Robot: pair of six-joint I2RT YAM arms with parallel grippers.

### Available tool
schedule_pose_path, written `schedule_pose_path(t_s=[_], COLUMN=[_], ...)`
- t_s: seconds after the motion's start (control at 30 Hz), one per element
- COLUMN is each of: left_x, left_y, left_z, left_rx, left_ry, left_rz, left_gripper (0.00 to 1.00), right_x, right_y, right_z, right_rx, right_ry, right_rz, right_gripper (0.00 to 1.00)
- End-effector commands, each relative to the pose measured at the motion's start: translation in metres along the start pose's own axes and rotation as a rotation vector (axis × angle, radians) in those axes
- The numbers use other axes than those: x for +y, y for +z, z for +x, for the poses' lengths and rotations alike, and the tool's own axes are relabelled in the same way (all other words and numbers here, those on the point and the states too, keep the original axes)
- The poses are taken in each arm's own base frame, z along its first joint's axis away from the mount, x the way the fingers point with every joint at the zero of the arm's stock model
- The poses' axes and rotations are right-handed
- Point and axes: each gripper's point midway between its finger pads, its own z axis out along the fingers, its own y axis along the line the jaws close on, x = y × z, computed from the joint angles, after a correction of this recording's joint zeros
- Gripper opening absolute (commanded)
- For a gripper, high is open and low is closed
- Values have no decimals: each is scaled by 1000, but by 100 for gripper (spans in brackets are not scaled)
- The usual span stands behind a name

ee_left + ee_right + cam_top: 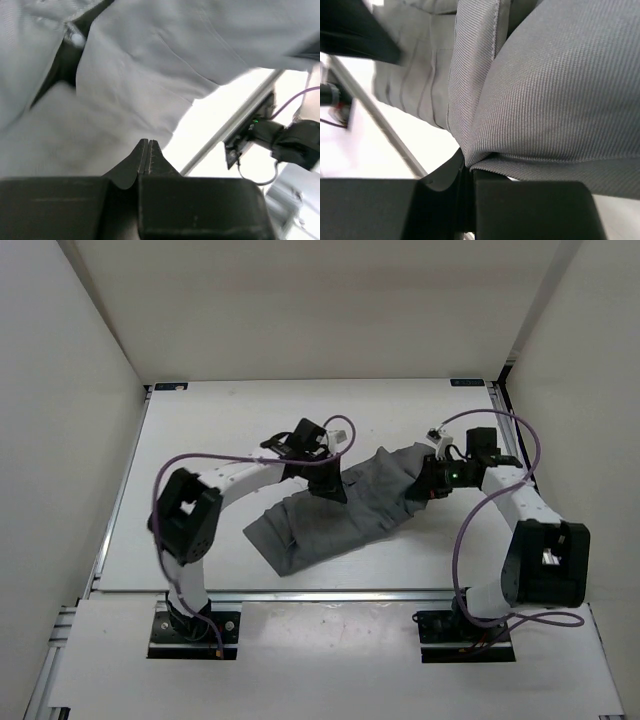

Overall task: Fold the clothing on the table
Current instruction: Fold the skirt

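The right gripper (pixel 468 167) had its jaws clamped together on a fold of the clothing (pixel 560 100). In the right wrist view the ribbed grey weave ran straight down into the narrow gap between the two black fingers. The left gripper (pixel 146 147) was fully closed as well, its fingertips meeting in a single point above the pale grey fabric. Whether any cloth was caught between them could not be made out.

From above, the clothing (pixel 330 525) lay in a rumpled diagonal strip across the middle of the table (pixel 200 440), its lower-left end toward the left arm's base and its upper-right end at the right gripper (pixel 425 485). The left gripper (pixel 325 483) sat over its upper edge near the middle.

No writing could be read. Two small black plates (pixel 170 386) at the table's far corners were too small to make out. A green light (pixel 455 477) glowed on the right wrist.

Both wrist views were cropped close, so only part of the garment showed. The left wrist picture was washed out and blurred, with a dark slit (pixel 62 65) between folds. The pleat lines (pixel 415 95) showed only at the left of the right wrist view. From above, both arms hid the fabric under their grippers.
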Motion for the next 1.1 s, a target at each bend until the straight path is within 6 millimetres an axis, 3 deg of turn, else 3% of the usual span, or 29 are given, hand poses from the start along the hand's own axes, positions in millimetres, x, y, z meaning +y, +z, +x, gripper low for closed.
schedule_pose_path(t_s=[0.0, 0.03, 0.07, 0.13, 0.27, 0.33, 0.47, 0.53, 0.7, 0.9, 1.07], left_x=[-14, -9, -10, 2, 20, 50, 88, 96, 89, 70, 75], left_y=[-54, -53, -64, -68, -81, -85, -105, -110, -92, -55, -38], left_z=[-6, 9, 8, 36, 63, 81, 85, 84, 79, 69, 72], left_rx=[-151, -131, -166, -152, -191, -197, -278, -301, -263, -221, -165], left_ry=[6, -24, -35, -78, -138, -200, -269, -273, -244, -232, -225], left_rz=[-17, -28, -32, -58, -91, -160, -259, -270, -237, -157, -157], left_gripper=[0, 0, 0, 0, 0, 0, 0, 0, 0, 0, 0], right_x=[-3, 1, 1, 9, 19, 26, 36, 40, 57, 81, 87], right_y=[-2, -3, -3, -3, -7, -10, -19, -22, -24, -13, -2], right_z=[3, 4, 2, -2, -17, -24, -37, -40, -37, -36, -41], right_rx=[-4, 2, 2, 10, 0, 1, -8, -9, 30, 56, 104], right_ry=[-128, -145, -160, -186, -264, -299, -330, -337, -365, -489, -608], right_rz=[90, 93, 96, 78, 71, 68, 71, 63, 48, 66, 120], right_gripper=[0, 0, 0, 0, 0, 0, 0, 0, 0, 0, 0])
